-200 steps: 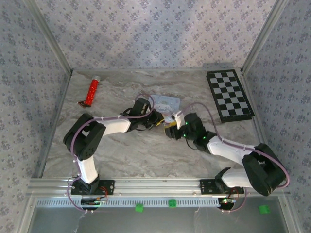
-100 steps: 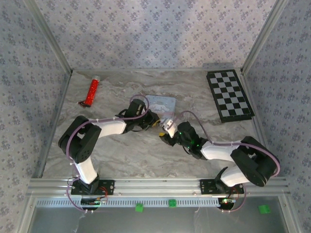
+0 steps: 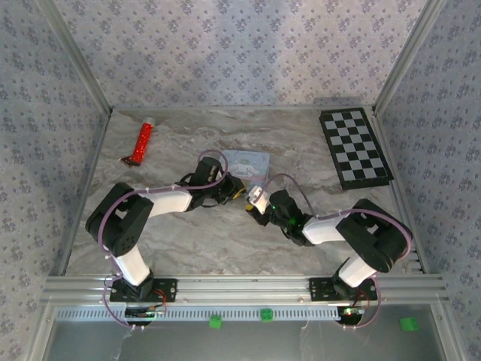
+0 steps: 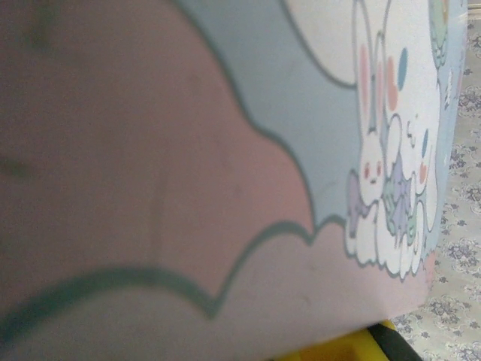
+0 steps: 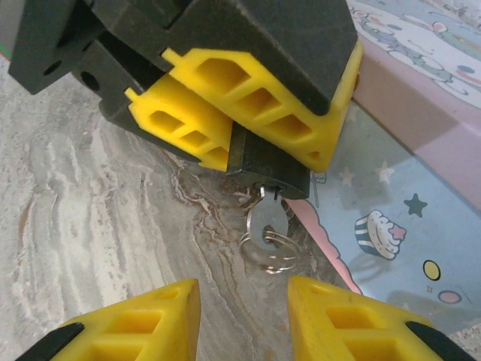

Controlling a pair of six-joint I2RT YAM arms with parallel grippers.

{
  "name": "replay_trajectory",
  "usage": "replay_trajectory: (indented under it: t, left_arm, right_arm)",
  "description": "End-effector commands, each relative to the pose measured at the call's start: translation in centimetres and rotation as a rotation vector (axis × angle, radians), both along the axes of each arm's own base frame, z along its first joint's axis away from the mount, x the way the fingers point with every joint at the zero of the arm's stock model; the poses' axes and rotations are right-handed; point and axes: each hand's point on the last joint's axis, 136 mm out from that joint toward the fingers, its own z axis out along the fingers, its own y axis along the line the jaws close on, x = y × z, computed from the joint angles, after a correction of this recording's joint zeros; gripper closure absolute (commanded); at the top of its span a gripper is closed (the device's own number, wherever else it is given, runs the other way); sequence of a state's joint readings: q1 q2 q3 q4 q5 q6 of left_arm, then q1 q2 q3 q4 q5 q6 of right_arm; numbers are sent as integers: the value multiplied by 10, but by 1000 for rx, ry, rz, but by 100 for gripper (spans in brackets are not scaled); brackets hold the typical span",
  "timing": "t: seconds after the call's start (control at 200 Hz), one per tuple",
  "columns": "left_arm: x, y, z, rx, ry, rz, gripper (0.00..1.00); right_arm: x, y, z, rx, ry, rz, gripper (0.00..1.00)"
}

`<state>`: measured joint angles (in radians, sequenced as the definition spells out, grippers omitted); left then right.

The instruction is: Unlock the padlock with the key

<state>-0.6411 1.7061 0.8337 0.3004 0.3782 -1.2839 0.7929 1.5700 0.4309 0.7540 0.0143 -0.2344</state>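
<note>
In the right wrist view, my left gripper (image 5: 248, 128) is shut on the small black padlock (image 5: 267, 162), its yellow fingers clamped over the lock body. The silvery key (image 5: 264, 222) sticks out of the padlock's lower face, and a wire ring (image 5: 272, 254) hangs from it. My right gripper (image 5: 244, 301) stands open just short of the key, one yellow finger on each side and nothing between them. From above, the two grippers meet near the table's middle, left gripper (image 3: 237, 190) and right gripper (image 3: 254, 201).
The pastel cartoon-print tin (image 3: 246, 162) lies right behind the grippers and sits very close to the left wrist camera (image 4: 225, 150). A red tube (image 3: 143, 140) lies at the back left. A checkerboard (image 3: 355, 147) lies at the back right.
My right arm has swung left and closer to the padlock, and its jaws have narrowed a little. The left gripper has shifted slightly left with the padlock in it.
</note>
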Motion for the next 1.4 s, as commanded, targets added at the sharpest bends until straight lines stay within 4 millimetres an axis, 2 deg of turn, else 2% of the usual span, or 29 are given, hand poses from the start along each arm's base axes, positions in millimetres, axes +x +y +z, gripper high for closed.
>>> replay_trajectory:
  t: [0.0,0.375,0.665,1.004,1.154,1.394]
  left_arm:
    - [-1,-3,14,-55,6,-5,100]
    - [-2,-3,13,-51,11,-10,100]
    - [-6,-8,14,-56,10,-37,100]
    - [-12,-11,10,-42,11,-55,100]
    - [-10,-13,11,-44,9,-61,100]
    - [-9,-14,12,-43,-8,-68,100]
  right_arm:
    - [12,7,16,18,-72,-19,65]
    - [14,11,19,15,-90,-23,70]
    - [14,19,14,-25,-97,-8,77]
    - [18,18,10,-28,-90,-34,84]
    - [14,23,13,14,-36,-6,88]
    - [-7,36,21,94,161,123,95]
